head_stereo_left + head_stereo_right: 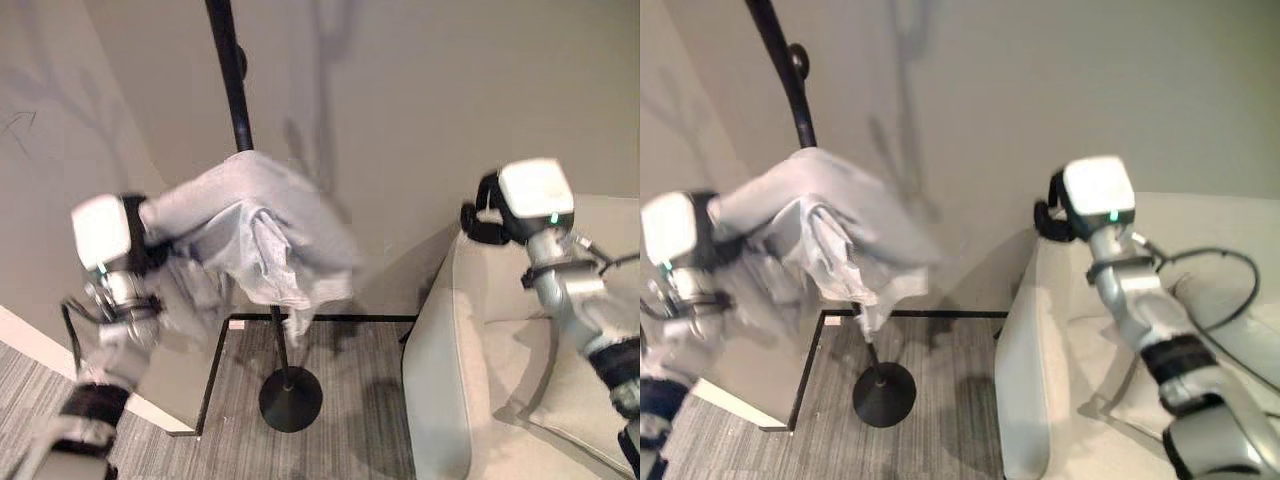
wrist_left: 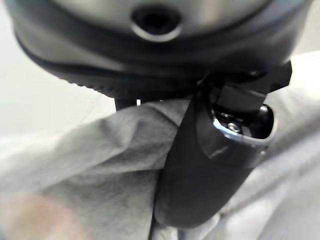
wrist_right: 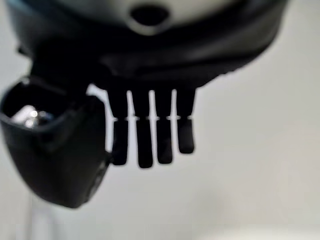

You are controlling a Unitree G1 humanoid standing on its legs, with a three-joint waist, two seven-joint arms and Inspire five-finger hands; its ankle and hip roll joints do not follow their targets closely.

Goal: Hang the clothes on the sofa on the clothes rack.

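Clothes (image 1: pixel 262 235) on rack (image 1: pixel 236 95) — sofa (image 1: pixel 470 350) right

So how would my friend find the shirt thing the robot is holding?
Look for the black clothes rack standing in the corner beside the pale sofa. Draped over the rack is a crumpled light grey garment, pinched in the robot's left hand. It is the one soft, wrinkly thing; the right hand is closed and empty.
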